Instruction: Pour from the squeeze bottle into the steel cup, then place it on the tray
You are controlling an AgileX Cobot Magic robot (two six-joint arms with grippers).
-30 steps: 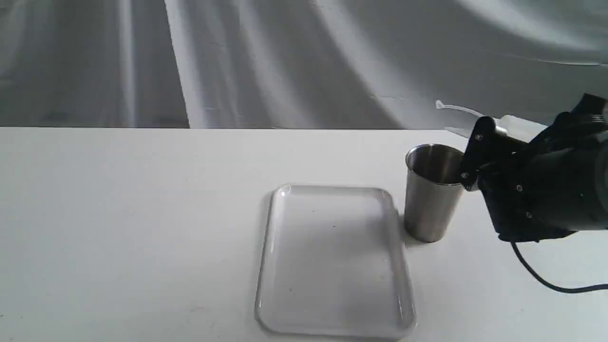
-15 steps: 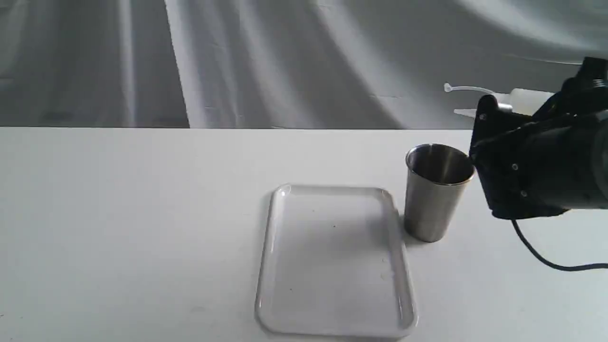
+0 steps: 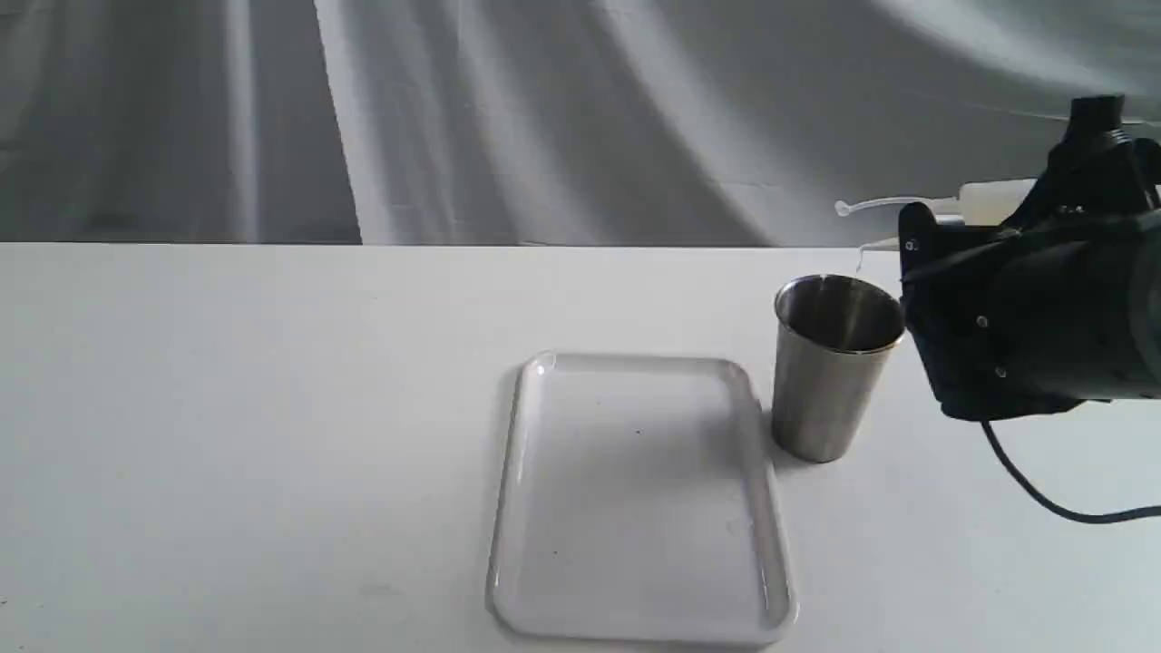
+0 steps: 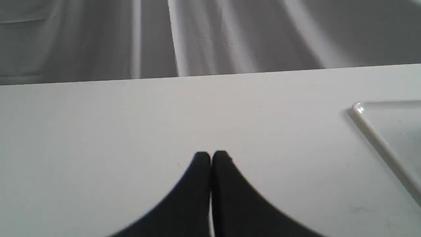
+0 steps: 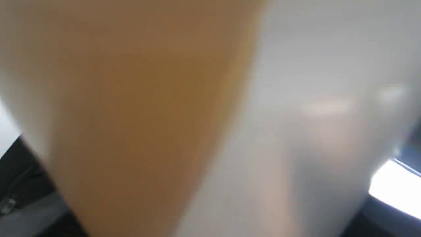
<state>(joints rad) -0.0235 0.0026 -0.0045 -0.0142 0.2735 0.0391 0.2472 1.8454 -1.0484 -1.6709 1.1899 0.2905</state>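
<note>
Squeeze bottle (image 3: 993,197): tipped horizontal, grasped by right fingers (image 3: 914,245), nozzle near steel cup (image 3: 830,381) rim. Tray (image 3: 635,632) beside cup on desk (image 3: 272,408). Left fingers (image 4: 200,171): clenched, empty.

The right arm (image 3: 1052,308) is hovering at the frame's right edge, the right gripper (image 3: 934,238) clamping the bottle (image 3: 993,195); the left gripper (image 4: 211,156) is pressing its fingers (image 4: 197,187) together.
</note>
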